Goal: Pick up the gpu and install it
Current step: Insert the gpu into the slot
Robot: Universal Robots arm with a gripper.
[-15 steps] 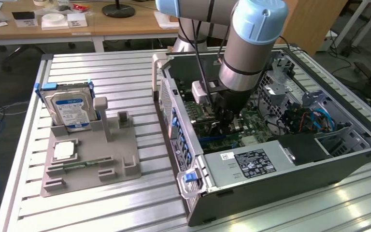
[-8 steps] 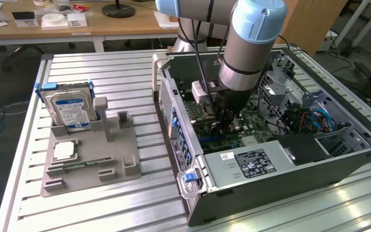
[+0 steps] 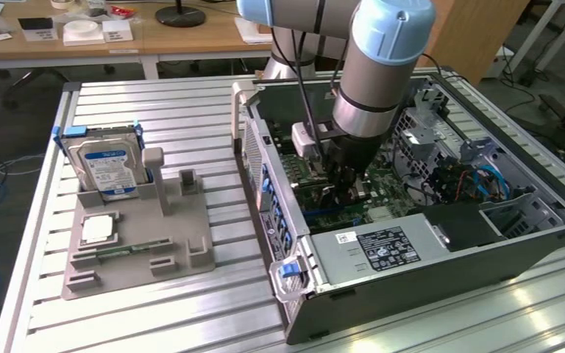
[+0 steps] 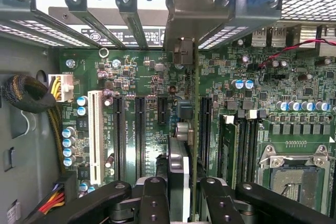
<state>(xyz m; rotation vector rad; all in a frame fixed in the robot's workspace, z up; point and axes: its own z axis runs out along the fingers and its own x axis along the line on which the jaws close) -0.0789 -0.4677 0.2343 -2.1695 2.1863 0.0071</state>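
Note:
My gripper (image 4: 184, 195) is shut on the gpu (image 4: 194, 103), which I see edge-on as a thin green board with a silver end bracket (image 4: 184, 19). The card stands upright over the motherboard (image 4: 152, 77), between the black expansion slots (image 4: 140, 135). Its bracket is up against the rear slot openings of the case. Whether the card's edge sits in a slot I cannot tell. In the exterior view the gripper (image 3: 346, 187) reaches straight down into the open computer case (image 3: 440, 279), close to the board.
A power supply (image 3: 381, 250) fills the case's near end, and blue cables (image 3: 484, 180) lie at the exterior view's right. On the slatted table, a grey holder (image 3: 135, 243) carries a hard drive (image 3: 106, 165), a processor chip (image 3: 98, 228) and a memory stick (image 3: 126, 250). A processor socket (image 4: 294, 177) and a cable bundle (image 4: 26, 93) flank the card.

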